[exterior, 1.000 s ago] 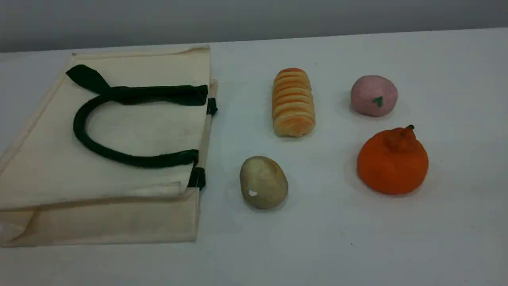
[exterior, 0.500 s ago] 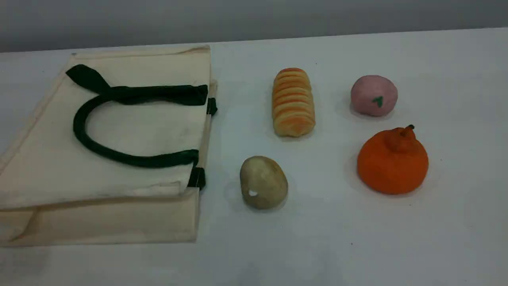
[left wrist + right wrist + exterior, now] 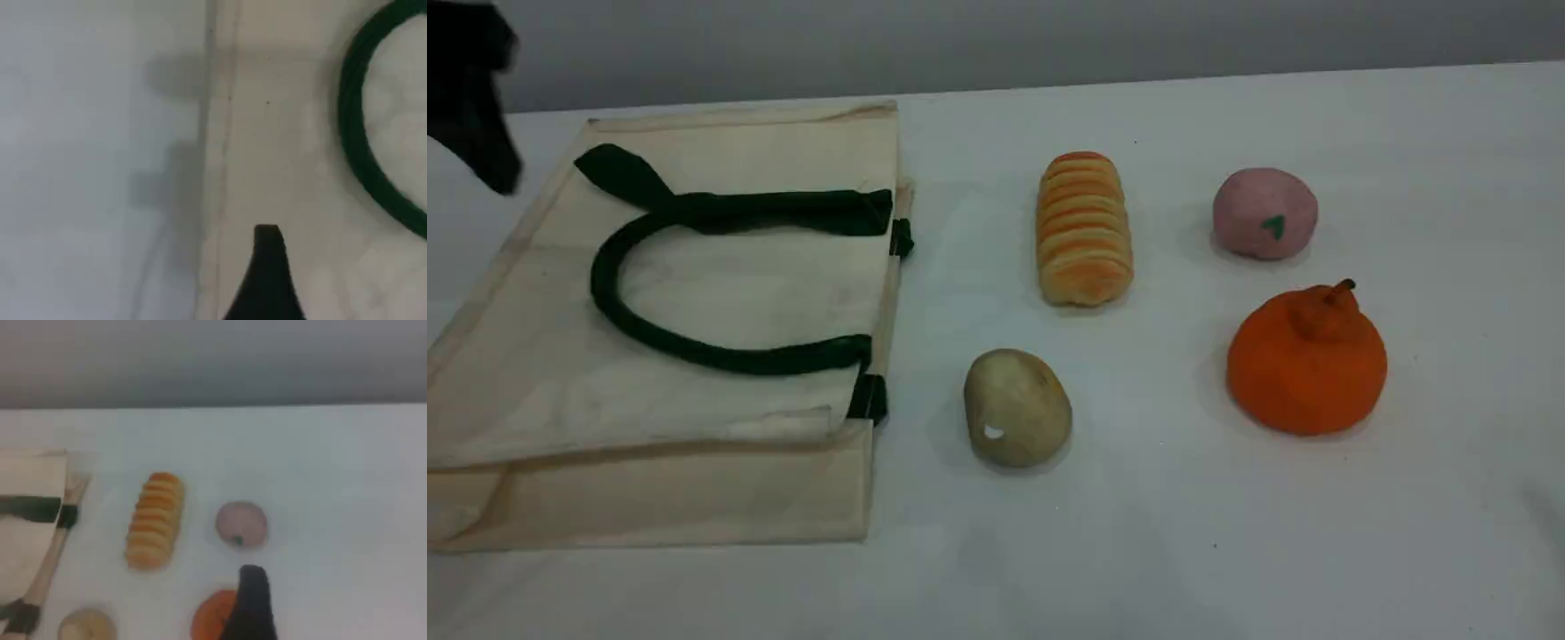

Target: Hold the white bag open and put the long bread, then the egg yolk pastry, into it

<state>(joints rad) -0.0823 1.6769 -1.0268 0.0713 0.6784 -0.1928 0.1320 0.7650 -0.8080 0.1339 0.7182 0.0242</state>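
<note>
Scene view: white bag (image 3: 694,293) flat at left on bench (image 3: 1183,551), long bread (image 3: 1083,229) far-centre, egg yolk pastry (image 3: 1016,407) near-centre. Left wrist view: left tool (image 3: 267,280) open over bag's edge. Right wrist view: right tool (image 3: 250,607) open, empty, above orange fruit (image 3: 212,620).

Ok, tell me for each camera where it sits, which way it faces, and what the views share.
Scene view: fixed, slanting down across the table; the left gripper shows blurred at top left.
Left wrist view: above the white bag, looking down at its edge and green handle; one fingertip shows.
Right wrist view: looks across the foods; one fingertip shows.
Shared: scene and right wrist both show the long bread.
</note>
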